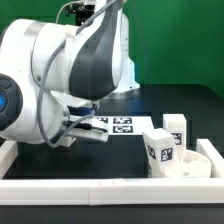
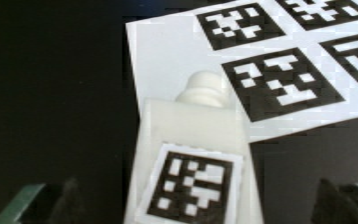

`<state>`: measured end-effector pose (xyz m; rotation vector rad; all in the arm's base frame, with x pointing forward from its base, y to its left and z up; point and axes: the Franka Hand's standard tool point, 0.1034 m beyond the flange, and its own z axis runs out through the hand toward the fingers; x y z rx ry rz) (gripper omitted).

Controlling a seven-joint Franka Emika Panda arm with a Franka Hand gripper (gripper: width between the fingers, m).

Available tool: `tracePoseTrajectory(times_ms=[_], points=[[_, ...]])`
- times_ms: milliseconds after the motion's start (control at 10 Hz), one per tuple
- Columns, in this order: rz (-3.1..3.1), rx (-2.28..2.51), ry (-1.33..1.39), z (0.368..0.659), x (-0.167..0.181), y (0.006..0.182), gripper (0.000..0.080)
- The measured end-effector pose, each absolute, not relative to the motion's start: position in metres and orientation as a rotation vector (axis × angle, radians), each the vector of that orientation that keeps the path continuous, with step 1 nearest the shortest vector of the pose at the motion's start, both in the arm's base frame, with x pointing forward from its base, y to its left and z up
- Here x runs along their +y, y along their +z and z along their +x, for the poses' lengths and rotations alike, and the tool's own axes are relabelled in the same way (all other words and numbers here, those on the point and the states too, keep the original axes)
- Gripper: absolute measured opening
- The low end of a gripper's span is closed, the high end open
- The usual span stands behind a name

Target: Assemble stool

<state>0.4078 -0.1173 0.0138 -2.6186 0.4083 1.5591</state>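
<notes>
Tool [image 2: 190, 205] hangs wide open astride a leg [image 2: 197, 160] beside the marker board [image 2: 176, 50], gripping nothing, seemingly poised to grasp.

A black table in front of a green wall.

The wall [image 1: 170, 40] behind is plain bright green. The table top [image 1: 205, 115] is black and dull. Long white rails [image 1: 100, 188] run along its edges. A flat white marker board [image 1: 125, 126] with black square tags lies on the table. The light is even and soft.
</notes>
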Motion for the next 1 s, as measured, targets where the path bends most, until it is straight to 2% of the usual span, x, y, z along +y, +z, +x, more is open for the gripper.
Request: tracePoseTrajectory(times_ms=[100, 200, 300, 400, 600, 900, 1000], points=[[-2.618, 0.408, 1.559, 0.408, -0.117, 0.014, 0.0649], [-2.618, 0.407, 1.56, 0.408, -0.117, 0.014, 0.0513], [-2.621, 0.407, 1.556, 0.408, -0.117, 0.013, 0.0513], [-2.639, 0.405, 1.532, 0.411, -0.118, 0.012, 0.0348], [-2.669, 0.38, 1.509, 0.42, -0.113, 0.02, 0.0323], [-2.807, 0.316, 1.25, 0.471, -0.094, 0.093, 0.0323], [-2.866, 0.264, 1.127, 0.489, -0.089, 0.111, 0.0323]])
